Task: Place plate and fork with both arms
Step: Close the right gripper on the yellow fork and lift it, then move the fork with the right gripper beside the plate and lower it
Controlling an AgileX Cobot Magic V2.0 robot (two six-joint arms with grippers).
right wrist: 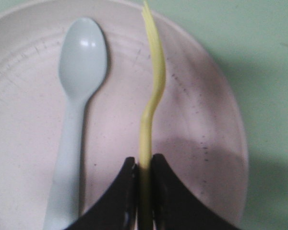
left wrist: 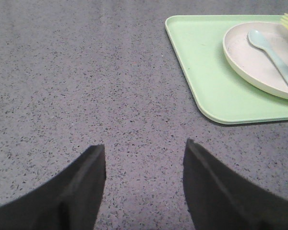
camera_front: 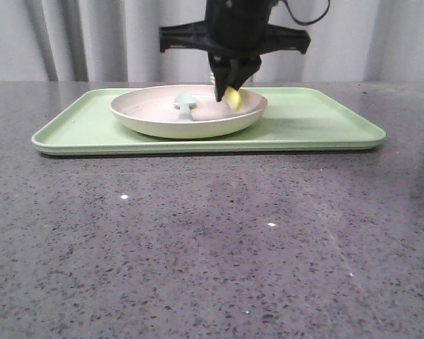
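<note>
The fork [right wrist: 153,96] is held tight by the right claw [right wrist: 144,191] over the plate [right wrist: 201,124]. The left claw [left wrist: 144,182] is kept partly open and empty. Next, the fork should be lifted away.

1 plate [camera_front: 155,116], 1 fork [right wrist: 151,100], 1 spoon [right wrist: 77,96], 1 tray [camera_front: 318,120], seemingly 2 grippers [left wrist: 144,187] [right wrist: 144,191]

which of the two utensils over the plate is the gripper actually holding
The yellow fork. The right gripper is shut on its handle, edge-up above the plate. The pale blue spoon lies loose in the plate beside it, untouched.
</note>
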